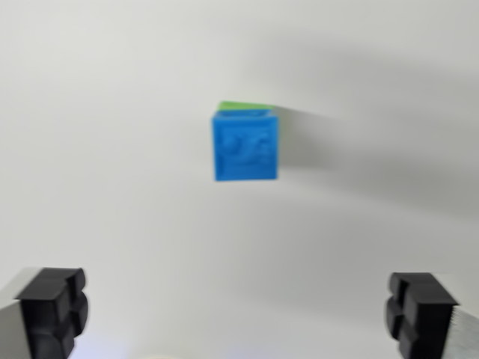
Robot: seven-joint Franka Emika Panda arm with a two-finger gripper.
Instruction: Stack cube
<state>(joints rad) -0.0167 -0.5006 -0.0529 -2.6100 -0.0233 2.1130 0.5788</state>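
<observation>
White table (112,149) carries a blue cube (245,146) over a green cube (243,106) at twelve o'clock; jaws spread empty, so retreat straight without nudging.

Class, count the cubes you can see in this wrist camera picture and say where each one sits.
2. A blue cube sits mid-frame on the white surface; a green cube shows only as a sliver at its upper edge, mostly hidden by it.

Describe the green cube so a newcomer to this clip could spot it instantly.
On the plain white surface, look at the blue cube near the wrist view's centre. The green cube is the thin strip peeking out along its top edge, mostly hidden; it alone is green.
</observation>
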